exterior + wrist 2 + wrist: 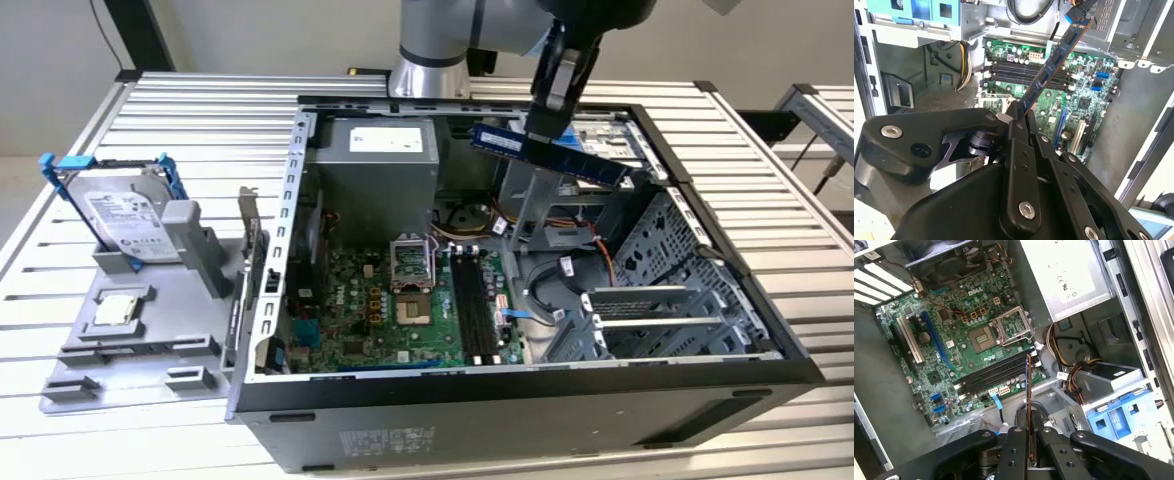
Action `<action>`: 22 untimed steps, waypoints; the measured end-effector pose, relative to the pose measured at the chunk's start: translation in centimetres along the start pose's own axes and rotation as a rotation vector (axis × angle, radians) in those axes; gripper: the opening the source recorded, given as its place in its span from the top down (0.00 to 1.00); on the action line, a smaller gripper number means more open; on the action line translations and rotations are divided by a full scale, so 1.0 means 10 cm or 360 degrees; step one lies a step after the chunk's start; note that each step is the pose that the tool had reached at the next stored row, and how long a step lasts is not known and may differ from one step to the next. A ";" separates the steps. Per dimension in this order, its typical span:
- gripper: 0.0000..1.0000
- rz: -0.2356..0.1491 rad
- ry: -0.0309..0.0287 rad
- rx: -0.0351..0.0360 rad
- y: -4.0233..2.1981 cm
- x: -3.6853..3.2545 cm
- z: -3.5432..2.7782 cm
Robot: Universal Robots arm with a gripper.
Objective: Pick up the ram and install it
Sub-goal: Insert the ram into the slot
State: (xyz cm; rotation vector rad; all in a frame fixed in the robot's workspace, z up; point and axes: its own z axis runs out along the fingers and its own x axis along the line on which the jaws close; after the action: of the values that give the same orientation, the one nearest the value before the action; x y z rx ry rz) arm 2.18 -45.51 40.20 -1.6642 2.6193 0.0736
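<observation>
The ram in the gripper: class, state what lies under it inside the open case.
In the first wrist view the gripper, shut on the ram, holds it above the green motherboard and its dark memory slots. The ram's edge hides a strip of those slots.

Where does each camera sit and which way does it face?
Exterior view: off the arm, looking down into the open computer case; the arm and the pincer gripping the ram show.
First wrist view: at the wrist, looking past the pincer onto the motherboard; black pincer links show.
Second wrist view: at the wrist, same aim from another side.
Shared: both wrist views show the ram and memory slots.
</observation>
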 end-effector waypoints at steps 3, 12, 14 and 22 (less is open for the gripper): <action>1.00 0.0075 -0.00015 0.0004 0.000 0.000 0.000; 1.00 0.0329 -0.00067 0.0019 0.000 0.000 0.003; 1.00 0.0385 -0.00078 0.0022 0.000 0.000 0.003; 1.00 0.0598 -0.00120 0.0034 0.000 0.000 0.003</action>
State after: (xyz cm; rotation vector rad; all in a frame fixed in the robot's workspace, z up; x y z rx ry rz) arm 2.18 -45.51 40.17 -1.1420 2.8769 0.0614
